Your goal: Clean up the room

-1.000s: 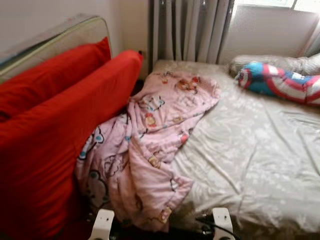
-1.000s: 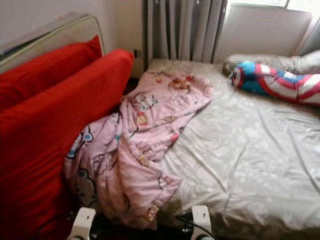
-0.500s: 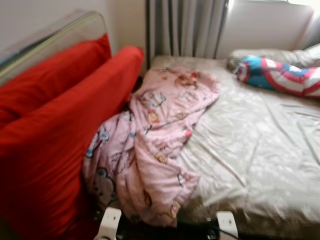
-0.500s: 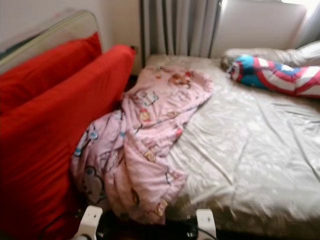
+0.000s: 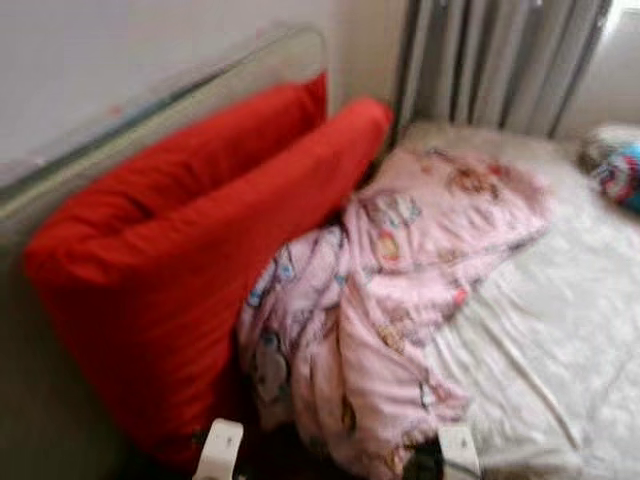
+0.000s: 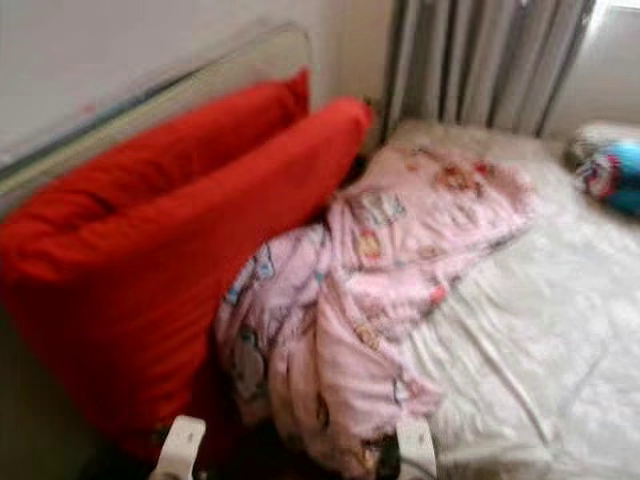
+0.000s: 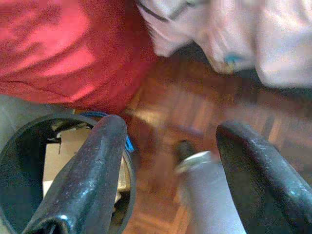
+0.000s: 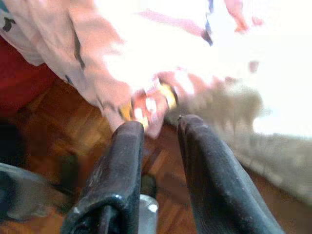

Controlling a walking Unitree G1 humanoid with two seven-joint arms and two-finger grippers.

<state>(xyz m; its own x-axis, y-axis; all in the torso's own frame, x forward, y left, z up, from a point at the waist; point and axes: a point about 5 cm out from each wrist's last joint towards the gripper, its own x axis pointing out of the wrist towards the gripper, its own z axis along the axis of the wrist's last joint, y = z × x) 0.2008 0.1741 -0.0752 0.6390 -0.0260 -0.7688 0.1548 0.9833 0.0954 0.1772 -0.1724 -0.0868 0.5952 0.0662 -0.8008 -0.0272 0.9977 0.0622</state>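
Observation:
A crumpled pink cartoon-print blanket (image 5: 400, 290) lies across the left side of the bed and hangs over its near corner toward the floor. The pale bed sheet (image 5: 570, 300) is wrinkled. A big folded red cushion leans against the blanket on the left. In the left wrist view my left gripper (image 7: 170, 126) hangs open over the wooden floor, beside a black bin (image 7: 19, 146). In the right wrist view my right gripper (image 8: 158, 124) hangs low by the blanket's drooping corner (image 8: 146, 105), its fingers close together with nothing between them.
A blue, red and white pillow (image 5: 622, 172) lies at the far right of the bed. Grey curtains (image 5: 500, 60) hang behind it. A pale padded frame (image 5: 150, 110) stands behind the cushion. The bin holds cardboard (image 7: 58, 156). Wooden floor (image 7: 195, 97) runs along the bed.
The whole picture has slid to the right and blurred, so the camera has turned left. The cushion now sits nearer the middle. The blanket and cushion themselves have not moved.

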